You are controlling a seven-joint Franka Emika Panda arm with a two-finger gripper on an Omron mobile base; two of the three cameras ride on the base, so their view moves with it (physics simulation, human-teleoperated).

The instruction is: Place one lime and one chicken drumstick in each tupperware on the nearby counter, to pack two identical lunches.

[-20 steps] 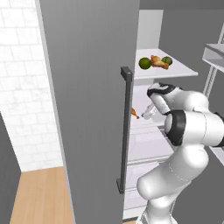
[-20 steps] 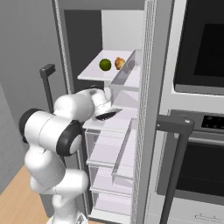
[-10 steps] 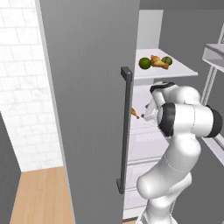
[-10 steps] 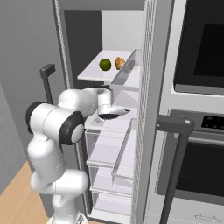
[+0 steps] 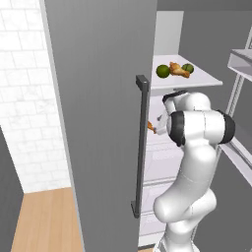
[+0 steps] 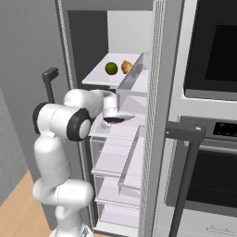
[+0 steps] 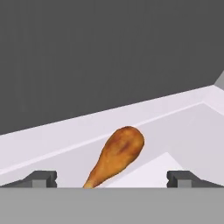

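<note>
A chicken drumstick (image 7: 116, 158) lies on a white fridge shelf (image 7: 183, 127), plump end away from the hand, thin bone pointing toward it. My gripper (image 7: 112, 179) is open, and its two fingertips (image 7: 41, 178) stand wide on either side of the bone end without touching it. The left base view shows the same drumstick (image 5: 150, 126) as an orange tip beside the hand. On the shelf above rest a lime (image 5: 162, 71), a second drumstick (image 5: 178, 69) and another lime (image 5: 187, 68). From the right, one lime (image 6: 111, 68) and that upper drumstick (image 6: 126, 66) show. The tupperware and the counter are out of view.
The open fridge door with its dark vertical handle (image 5: 141, 147) stands close on the arm's left. Clear drawers (image 6: 115, 162) sit below the shelf. A door bin (image 5: 243, 61) juts in at the right. A built-in oven (image 6: 208, 55) with a bar handle (image 6: 185, 134) flanks the fridge.
The arm has swung its elbow closer to the fridge and pushed the hand a little deeper over the second shelf. The jaws have stayed open.
</note>
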